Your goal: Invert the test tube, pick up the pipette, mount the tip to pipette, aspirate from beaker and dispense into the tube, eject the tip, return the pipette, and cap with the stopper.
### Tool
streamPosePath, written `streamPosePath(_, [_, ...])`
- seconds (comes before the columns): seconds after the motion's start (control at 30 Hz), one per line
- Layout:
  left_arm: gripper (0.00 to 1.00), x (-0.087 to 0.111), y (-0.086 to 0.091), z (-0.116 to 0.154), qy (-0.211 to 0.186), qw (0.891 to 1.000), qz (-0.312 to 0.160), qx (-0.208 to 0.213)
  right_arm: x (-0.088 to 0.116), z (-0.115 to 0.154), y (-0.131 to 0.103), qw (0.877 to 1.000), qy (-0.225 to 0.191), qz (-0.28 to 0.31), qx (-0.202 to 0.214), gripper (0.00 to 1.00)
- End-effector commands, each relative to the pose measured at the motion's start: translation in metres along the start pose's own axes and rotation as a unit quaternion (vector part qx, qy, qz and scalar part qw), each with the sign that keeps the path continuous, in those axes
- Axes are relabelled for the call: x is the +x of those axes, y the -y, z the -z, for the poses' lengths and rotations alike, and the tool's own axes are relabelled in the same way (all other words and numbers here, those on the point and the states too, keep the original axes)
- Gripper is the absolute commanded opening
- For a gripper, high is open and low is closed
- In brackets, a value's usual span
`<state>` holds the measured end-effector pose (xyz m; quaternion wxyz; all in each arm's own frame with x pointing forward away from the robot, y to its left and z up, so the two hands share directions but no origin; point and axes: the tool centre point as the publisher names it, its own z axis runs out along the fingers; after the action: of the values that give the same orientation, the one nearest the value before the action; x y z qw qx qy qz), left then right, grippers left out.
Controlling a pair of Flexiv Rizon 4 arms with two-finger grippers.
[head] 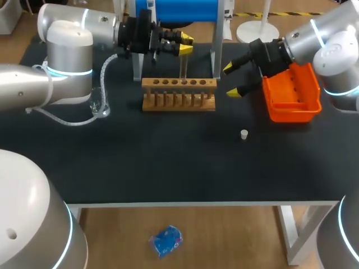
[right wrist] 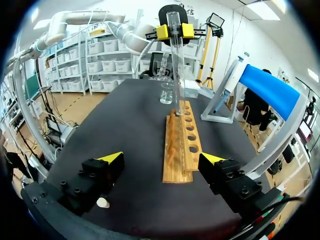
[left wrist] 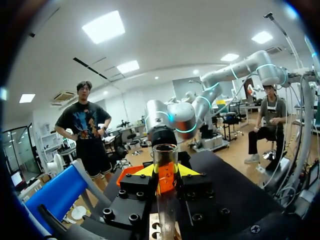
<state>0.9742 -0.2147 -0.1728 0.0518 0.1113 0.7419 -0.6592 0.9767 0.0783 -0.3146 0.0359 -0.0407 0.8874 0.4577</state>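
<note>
The left hand (head: 182,43) sits over the back of the bench (head: 168,168), its yellow-tipped fingers closed from two sides on the upper part of a clear test tube (head: 183,67). The tube hangs upright with its open mouth just above the fingers. Its lower end reaches the top of the wooden rack (head: 178,93) at one of the middle holes, but I cannot tell whether it sits inside the hole. The right hand (head: 235,78) is near the rack's right end, with its fingers spread wide and nothing between them. It is apart from both the rack and the tube. Just to the right of it, at the bench's right side, is an orange bin (head: 291,95), partly covered by the right arm. A small white stopper (head: 244,134) stands alone on the dark bench surface, in front of the right hand and well apart from the rack. A glass beaker (head: 101,106) stands to the left of the rack, close beside the left arm and its loose cable. Behind the rack rises a stand with a blue top (head: 174,8). Its legs frame the held tube, and the left hand crosses in front of it.
</note>
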Motion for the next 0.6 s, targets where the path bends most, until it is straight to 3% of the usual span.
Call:
streamPosePath(0.03, [0.00,-0.005,-0.003,-0.003,-0.008,1.000,0.006,0.003,0.001,-0.005,0.004,1.000,0.013,0.001,-0.007,1.00])
streamPosePath(0.6, [0.00,-0.024,-0.020,-0.005,-0.008,1.000,0.012,0.005,0.001,-0.005,0.004,1.000,0.013,0.001,-0.007,1.00])
